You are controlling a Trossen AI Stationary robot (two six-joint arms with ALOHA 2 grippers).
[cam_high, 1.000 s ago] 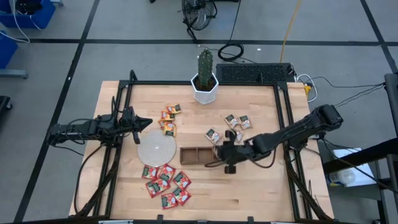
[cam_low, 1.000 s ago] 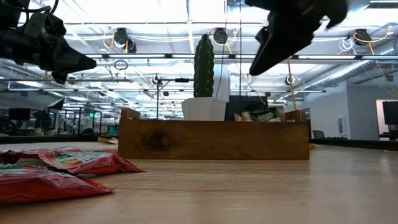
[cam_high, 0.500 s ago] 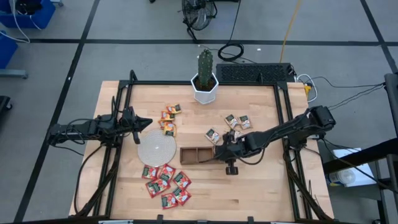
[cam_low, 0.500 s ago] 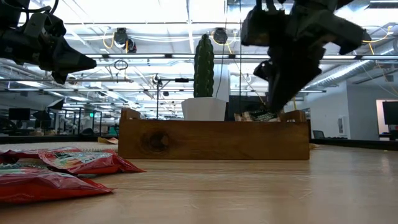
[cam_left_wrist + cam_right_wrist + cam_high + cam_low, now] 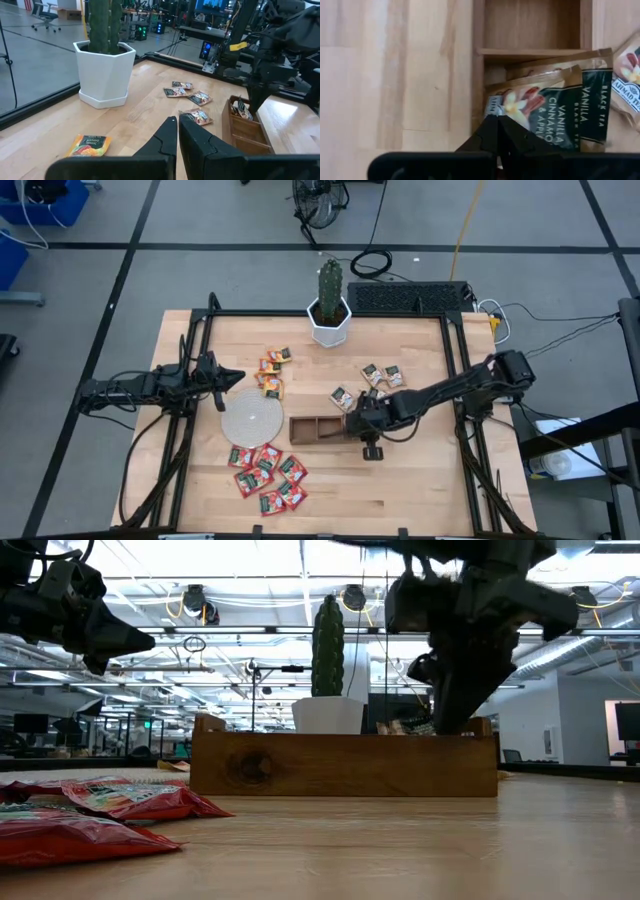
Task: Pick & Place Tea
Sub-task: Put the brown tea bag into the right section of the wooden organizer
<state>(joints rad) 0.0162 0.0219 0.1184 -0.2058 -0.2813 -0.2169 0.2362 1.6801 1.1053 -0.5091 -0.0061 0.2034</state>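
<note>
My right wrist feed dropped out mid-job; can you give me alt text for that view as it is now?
The shut right gripper points down at whitish vanilla sachets lying in the end compartment of the wooden tray, its fingertips at the edge of the nearest one. The next compartment beyond the divider looks empty, with bare table beside the tray.

Tea sachets at seven o'clock (image 5: 267, 473) are red with green; those at eleven o'clock (image 5: 272, 372) are orange-yellow; those at two o'clock (image 5: 384, 375) are whitish with dark print. Sachets in the brown wooden tray (image 5: 478, 75) show dark green panels, white lettering and tan edges (image 5: 555, 115). The table (image 5: 420, 480) is pale wood, the disc (image 5: 251, 415) pale grey, the cactus (image 5: 330, 282) green in a white pot (image 5: 328, 327).
</note>
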